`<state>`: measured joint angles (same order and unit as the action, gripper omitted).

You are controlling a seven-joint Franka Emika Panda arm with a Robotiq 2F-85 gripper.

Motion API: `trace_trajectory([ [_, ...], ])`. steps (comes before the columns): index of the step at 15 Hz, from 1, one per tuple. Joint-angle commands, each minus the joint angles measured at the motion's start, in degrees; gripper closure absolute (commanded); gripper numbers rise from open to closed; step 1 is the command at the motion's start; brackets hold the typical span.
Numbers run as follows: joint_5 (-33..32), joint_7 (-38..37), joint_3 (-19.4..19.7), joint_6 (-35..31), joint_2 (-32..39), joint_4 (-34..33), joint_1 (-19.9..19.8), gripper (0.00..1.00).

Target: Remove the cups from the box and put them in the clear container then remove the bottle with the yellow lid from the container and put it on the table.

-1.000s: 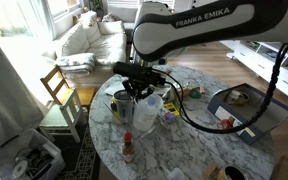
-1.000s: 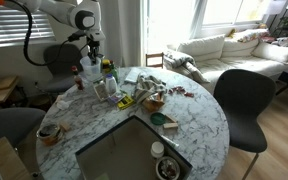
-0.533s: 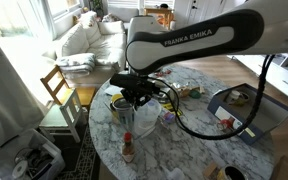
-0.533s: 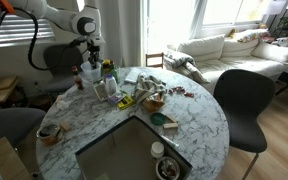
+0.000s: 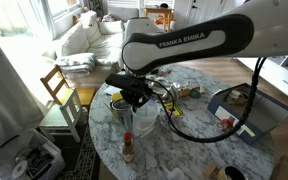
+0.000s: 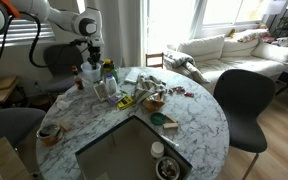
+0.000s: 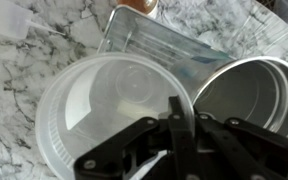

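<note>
Clear container [image 7: 104, 105] is standing upright, mouth facing up, round so no long axis, near one tabletop [image 6: 199, 120] edge, w/ a round metal tin [image 7: 249, 90] just beside it. Jaws are hanging over its rim, pressed closed, gripping it. Box [image 6: 109, 150] is lying flat, open side up, at the opposite edge, white cup [image 6: 166, 168] sitting inside. Vs. 1 s ago, arm [image 5: 184, 45] is sitting lower over the container; jaws are staying closed.
</note>
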<state>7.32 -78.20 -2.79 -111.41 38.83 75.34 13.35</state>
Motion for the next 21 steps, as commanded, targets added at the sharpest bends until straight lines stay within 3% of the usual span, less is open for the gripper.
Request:
trace_trajectory([
  [1,1.44,-3.62,0.29,2.94,2.97,-3.59,0.16,0.98],
  [2,1.39,-3.36,0.15,3.48,3.19,-3.85,0.09,0.97],
  [3,1.46,-2.97,0.01,3.92,3.31,-4.14,-0.04,0.69],
  [4,1.42,-2.38,-0.07,4.18,3.32,-4.40,-0.15,0.68],
  [6,1.28,-2.17,0.04,4.65,3.54,-4.71,-0.17,0.54],
  [13,1.45,-1.25,-0.16,5.15,2.66,-5.16,-0.48,0.02],
  [21,1.13,4.77,-1.08,6.40,0.08,-4.44,-0.61,0.00],
])
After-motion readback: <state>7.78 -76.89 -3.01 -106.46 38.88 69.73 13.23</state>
